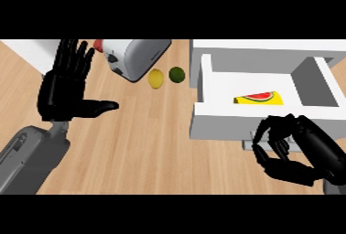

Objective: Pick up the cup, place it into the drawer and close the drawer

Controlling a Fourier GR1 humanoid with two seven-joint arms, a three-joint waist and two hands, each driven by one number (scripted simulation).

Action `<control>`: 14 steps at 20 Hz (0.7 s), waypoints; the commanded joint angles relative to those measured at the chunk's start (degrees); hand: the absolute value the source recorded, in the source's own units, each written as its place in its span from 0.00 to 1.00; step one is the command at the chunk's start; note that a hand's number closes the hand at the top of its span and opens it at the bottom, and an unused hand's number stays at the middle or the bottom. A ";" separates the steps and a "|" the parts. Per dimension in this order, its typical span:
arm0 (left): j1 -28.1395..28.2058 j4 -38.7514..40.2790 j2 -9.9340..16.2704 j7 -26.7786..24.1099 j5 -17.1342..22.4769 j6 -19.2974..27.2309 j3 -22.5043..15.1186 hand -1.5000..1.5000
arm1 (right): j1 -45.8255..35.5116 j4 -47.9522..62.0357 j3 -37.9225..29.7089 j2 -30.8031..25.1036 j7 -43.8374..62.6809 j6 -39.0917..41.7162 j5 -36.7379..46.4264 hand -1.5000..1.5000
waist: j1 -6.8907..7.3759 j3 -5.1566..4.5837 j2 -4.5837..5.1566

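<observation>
- Head view looks steeply down on your wooden counter [155,151], with both forearms coming in from the lower edge.
- Your left hand [64,89] shows at the left, fingers straight and pointing up, thumb stuck out to the side. It holds nothing and touches nothing.
- Your right hand [294,148] sits at the lower right, just in front of the drawer's front panel. Its fingers and thumb are curled inward around a small grey thing.
- That grey thing looks like the drawer's handle [251,140]; only a sliver of it shows at the fingers, so you cannot make out its shape.
- You can see the white drawer [223,119] pulled open at the right. A watermelon slice [259,98] lies on its floor, toward the front.
- Behind the left hand, a toaster [135,57] lies near the counter's far edge.
- Just right of the toaster you have a lemon [156,77] and a lime [176,74], side by side.
</observation>
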 commanded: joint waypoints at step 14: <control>19.22 -5.64 4.98 -3.53 -0.15 -14.89 10.74 0.00 | -15.52 41.59 6.82 4.73 -14.15 -15.61 25.87 0.00 | -0.86 0.02 0.34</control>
